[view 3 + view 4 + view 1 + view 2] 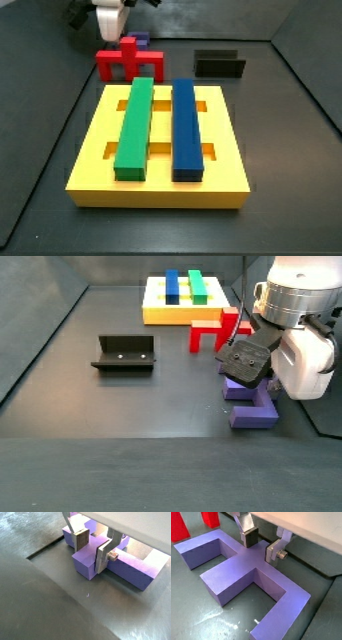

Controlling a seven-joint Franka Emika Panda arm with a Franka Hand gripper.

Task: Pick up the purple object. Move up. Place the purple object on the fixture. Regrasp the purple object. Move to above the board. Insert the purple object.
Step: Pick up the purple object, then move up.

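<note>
The purple object point(85, 566) lies flat on the dark floor, a crossbar with legs and a central post point(241, 572). My gripper point(91, 556) is down on it with a silver finger on each side of the post, pads against its flanks, shut on it point(261, 549). In a side view the gripper body point(249, 360) sits low over the purple object point(251, 406), and the fingertips are hidden there. The black fixture point(124, 353) stands apart to the left, empty. The yellow board point(91, 165) lies across the floor from the gripper point(107, 22).
A red piece point(130, 63) of like shape stands between the board and the purple object point(210, 332). A green bar point(136, 125) and a dark-blue bar point(187, 125) lie in the board's slots. Dark walls ring the floor.
</note>
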